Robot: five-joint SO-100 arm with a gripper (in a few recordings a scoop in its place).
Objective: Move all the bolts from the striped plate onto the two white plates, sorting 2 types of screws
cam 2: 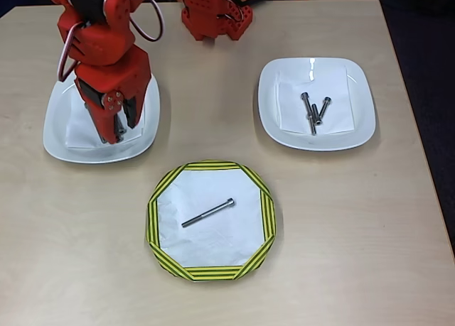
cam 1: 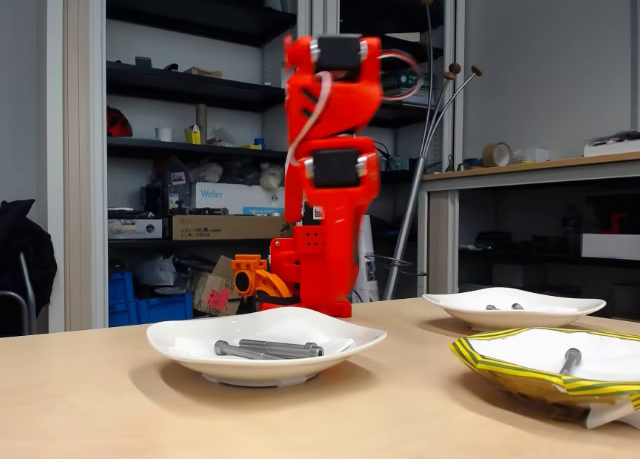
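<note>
My red gripper (cam 2: 116, 129) hangs over the left white plate (cam 2: 58, 131) in the overhead view, its fingers pointing down and a little apart with nothing seen between them. The arm (cam 1: 335, 169) looks blurred in the fixed view, standing behind the near white plate (cam 1: 190, 341), which holds long slim bolts (cam 1: 268, 350). The right white plate (cam 2: 355, 123) carries three shorter bolts (cam 2: 314, 113); in the fixed view this plate (cam 1: 560, 309) sits further back with its short bolts (cam 1: 505, 306). One long bolt (cam 2: 207, 213) lies on the striped plate (cam 2: 211, 273), and in the fixed view that bolt (cam 1: 570, 360) rests on the striped plate (cam 1: 520, 379).
The arm's red base (cam 2: 213, 17) stands at the table's far edge in the overhead view. Bare tabletop (cam 2: 341, 219) lies to the right of and below the striped plate. Shelves and a workbench stand behind the table in the fixed view.
</note>
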